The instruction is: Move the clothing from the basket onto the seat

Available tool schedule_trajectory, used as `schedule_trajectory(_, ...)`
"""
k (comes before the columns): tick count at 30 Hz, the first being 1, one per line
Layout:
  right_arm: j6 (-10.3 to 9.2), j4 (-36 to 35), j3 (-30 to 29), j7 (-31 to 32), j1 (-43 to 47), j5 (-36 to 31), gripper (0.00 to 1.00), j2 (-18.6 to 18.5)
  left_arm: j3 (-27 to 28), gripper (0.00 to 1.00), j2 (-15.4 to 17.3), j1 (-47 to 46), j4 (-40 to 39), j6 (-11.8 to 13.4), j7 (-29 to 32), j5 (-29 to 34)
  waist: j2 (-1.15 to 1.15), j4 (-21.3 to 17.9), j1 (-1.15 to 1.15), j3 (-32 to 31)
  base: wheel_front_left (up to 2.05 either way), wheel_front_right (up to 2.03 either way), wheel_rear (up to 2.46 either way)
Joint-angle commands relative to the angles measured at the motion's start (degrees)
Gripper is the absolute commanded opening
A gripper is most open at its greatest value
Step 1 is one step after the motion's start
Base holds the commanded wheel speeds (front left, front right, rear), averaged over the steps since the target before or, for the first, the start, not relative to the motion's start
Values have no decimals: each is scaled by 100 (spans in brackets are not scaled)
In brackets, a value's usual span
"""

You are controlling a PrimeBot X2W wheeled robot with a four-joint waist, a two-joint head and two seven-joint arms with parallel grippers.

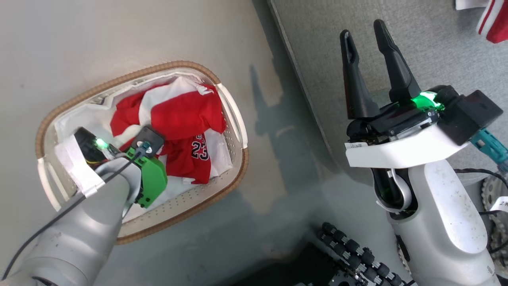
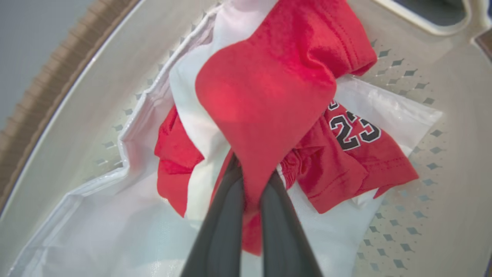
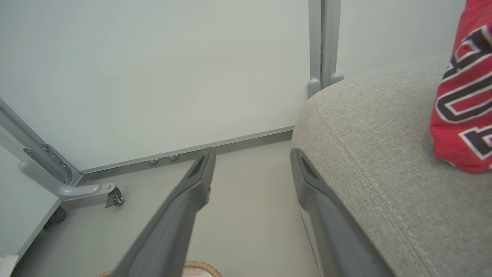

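Note:
The white basket [image 1: 119,81] with a brown woven rim stands on the floor at the left. Red clothing [image 1: 182,115] with white trim and the number 23 lies crumpled in it. My left wrist [image 1: 147,174] reaches down into the basket and covers the fingers there. In the left wrist view my left gripper [image 2: 255,179] is shut on a red fold of the clothing [image 2: 269,84]. My right gripper [image 1: 362,29] stands open and holds nothing, over the near edge of the grey seat [image 1: 436,51]. Another red lettered garment [image 3: 461,107] lies on the seat [image 3: 384,154].
A plain white sheet [image 2: 115,231] lines the basket's perforated wall [image 2: 77,96]. A white wall panel on a metal frame with a caster foot [image 3: 111,194] stands beyond the seat. My base's black roller-studded wheel sits at the bottom.

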Motion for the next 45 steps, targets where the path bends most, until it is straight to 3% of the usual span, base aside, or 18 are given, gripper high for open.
schedule_trajectory(1, -6, 100, 18, -12, 38, -73, 100, -15, -27, 0, 14, 156, -104, -16, -57, -66, 0, 166, 0, -363, 0, 0, 0)
schedule_trajectory(10, -7, 650, 4, -12, 157, -341, 100, -20, 56, 0, 129, 684, -1102, -20, -95, -589, 0, 628, 0, -1135, 0, 0, 0)
schedule_trajectory(16, -7, 920, -17, -12, 287, -338, 100, -22, 542, 0, 283, 1143, -1853, -20, -90, -719, 0, 926, 0, -1635, 0, 0, 0)
schedule_trajectory(33, -6, 1515, -117, -12, 1071, -542, 100, -20, 2018, 0, 43, 2477, -3580, -19, -92, -784, 0, 1628, 0, -3258, 0, 0, 0)
schedule_trajectory(45, -6, 1632, 50, -12, 1738, -607, 100, -20, 2472, 0, -175, 2811, -4399, -20, -92, -892, 0, 1884, 0, -4037, 0, 0, 0)
